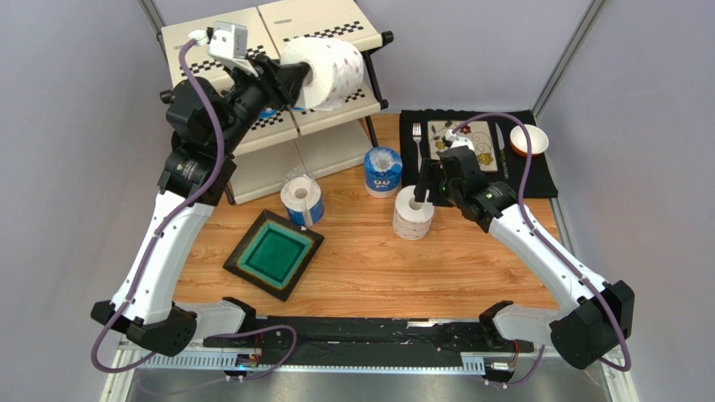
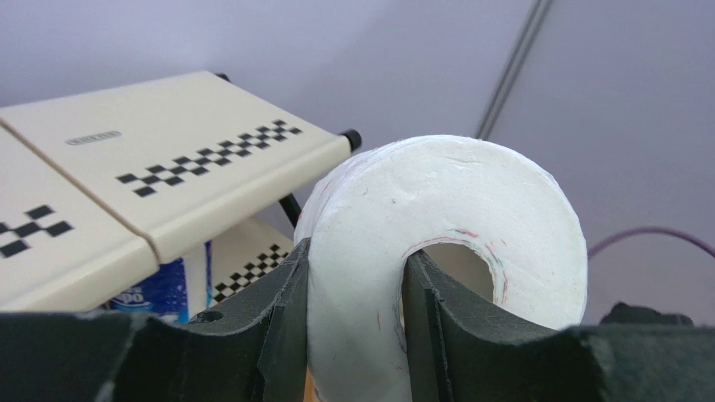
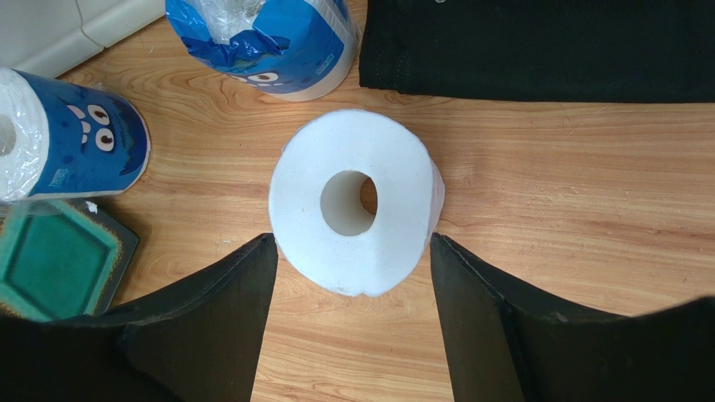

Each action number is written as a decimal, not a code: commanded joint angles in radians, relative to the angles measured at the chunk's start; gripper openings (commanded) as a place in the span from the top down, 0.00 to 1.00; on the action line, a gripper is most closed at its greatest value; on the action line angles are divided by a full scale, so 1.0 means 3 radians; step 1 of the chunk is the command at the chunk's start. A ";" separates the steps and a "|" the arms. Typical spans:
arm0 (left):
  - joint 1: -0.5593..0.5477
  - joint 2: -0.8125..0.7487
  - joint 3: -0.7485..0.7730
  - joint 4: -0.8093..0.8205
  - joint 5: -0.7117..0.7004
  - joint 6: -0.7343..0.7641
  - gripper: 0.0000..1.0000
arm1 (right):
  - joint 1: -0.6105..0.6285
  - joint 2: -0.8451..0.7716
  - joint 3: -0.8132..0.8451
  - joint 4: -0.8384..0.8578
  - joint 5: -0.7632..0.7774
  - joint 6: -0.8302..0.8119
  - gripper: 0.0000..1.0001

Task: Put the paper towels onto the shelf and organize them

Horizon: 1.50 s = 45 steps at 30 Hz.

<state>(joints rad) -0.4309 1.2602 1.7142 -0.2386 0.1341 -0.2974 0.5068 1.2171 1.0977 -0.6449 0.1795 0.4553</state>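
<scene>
Two blue rolls sit in the shelf [image 1: 210, 42]. Left end effector [image 1: 300, 84] pinches a patterned roll [image 1: 331, 71] by its top tier; right end effector [image 3: 351, 244], spread, hovers above a white roll [image 3: 352, 201] on the counter [image 1: 378, 268]. Far pack [image 1: 383, 172] and near pack [image 1: 302, 199] wait.

Wooden table [image 1: 378, 268] carries rolls [image 1: 414, 213], dish [image 1: 273, 254], mat [image 1: 537, 180], perhaps shelf [image 1: 201, 42].
</scene>
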 commanded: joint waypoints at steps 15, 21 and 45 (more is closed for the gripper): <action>0.0316 0.1174 0.1619 0.0284 -0.1122 -0.0001 0.74 | -0.0022 -0.0171 -0.0044 0.0140 -0.0087 0.0006 0.30; 0.0419 0.1086 0.1434 0.0417 -0.1285 0.0096 0.75 | -0.0022 -0.0171 -0.0064 0.0166 -0.0092 -0.0009 0.30; 0.0424 0.1081 0.1210 0.0453 -0.1500 0.0270 0.72 | -0.0022 -0.0115 -0.0095 0.0196 -0.0092 -0.0014 0.30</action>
<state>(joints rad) -0.3012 1.6344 2.0663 -0.1917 -0.3038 -0.2314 0.5049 1.1896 1.0718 -0.6285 0.1539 0.4553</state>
